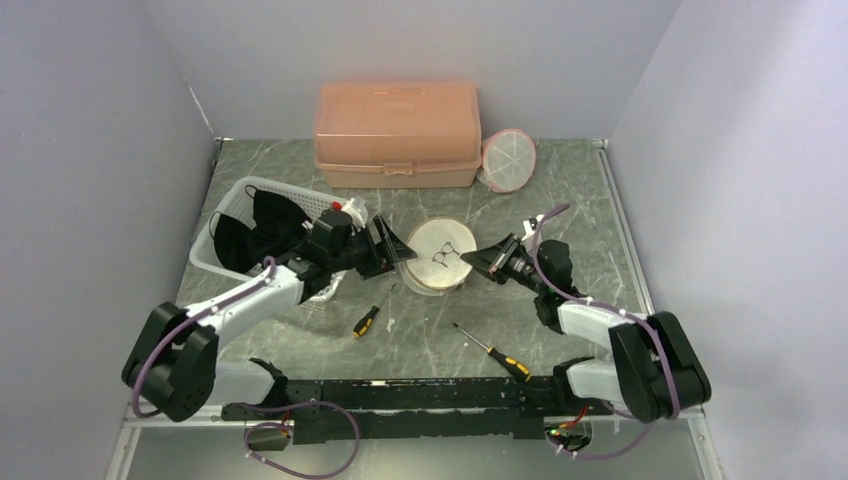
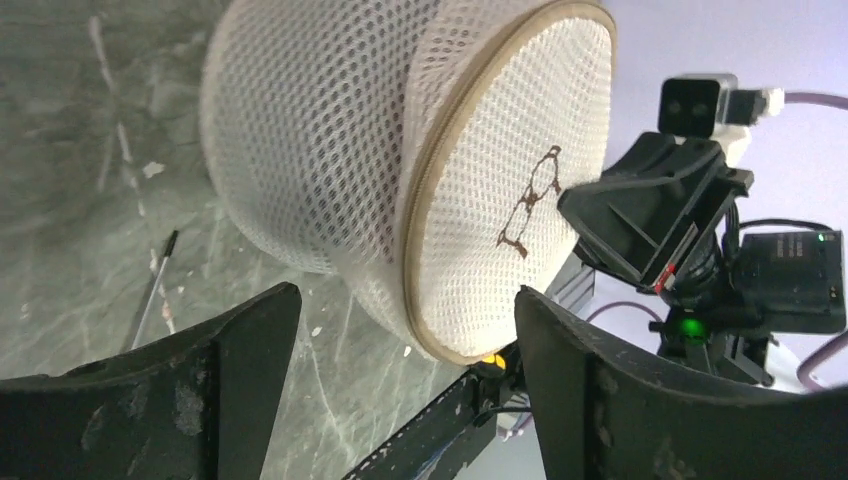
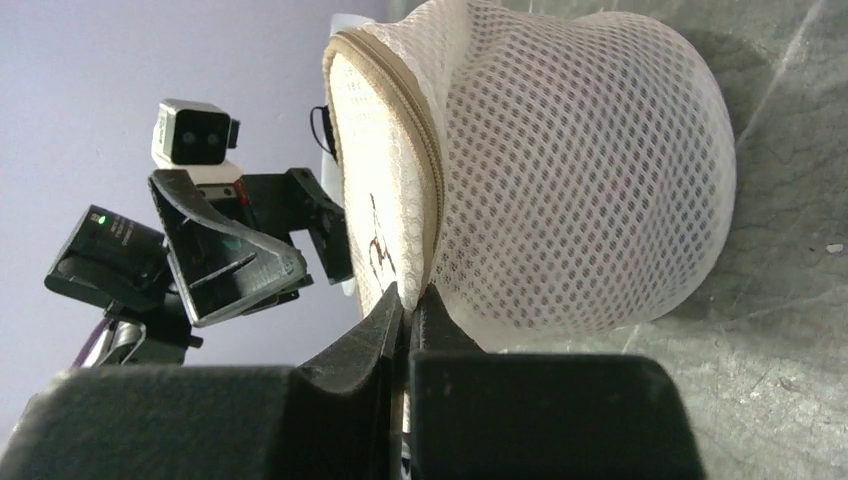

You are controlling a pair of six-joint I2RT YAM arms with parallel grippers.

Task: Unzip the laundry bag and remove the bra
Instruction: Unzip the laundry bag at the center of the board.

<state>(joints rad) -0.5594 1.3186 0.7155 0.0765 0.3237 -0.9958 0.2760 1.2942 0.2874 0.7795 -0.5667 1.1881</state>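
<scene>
Nearest the lens, a black rail (image 1: 400,395) spans the near edge of the table (image 1: 590,200) between the arm bases. Just left of the left gripper (image 1: 398,252) sits a white basket (image 1: 215,250) holding black fabric (image 1: 262,225). That gripper is spread wide and holds nothing. In its wrist view its two dark fingers (image 2: 235,380) stand well apart, with the bag (image 2: 330,140) just ahead and framed between them. Whether either fingertip touches the mesh cannot be told. On the near side of that gripper, toward the bases, lies a screwdriver (image 1: 365,320) with a yellow-and-black handle.

The bag, a round white mesh dome, rests on the table between the two grippers. Its flat face, marked with a brown line drawing, shows to the top camera. Its tan zip (image 2: 420,200) runs round the rim and looks closed. The bra cannot be made out through the mesh.

The right gripper (image 3: 410,300) is pressed together on the zip seam at the bag's rim, on the side nearest itself. Whether it has the pull cannot be told. On its near side lies a second screwdriver (image 1: 492,352). Well beyond both grippers stand a pink box (image 1: 397,135) and, just right of it, a pink-rimmed pouch (image 1: 508,160).
</scene>
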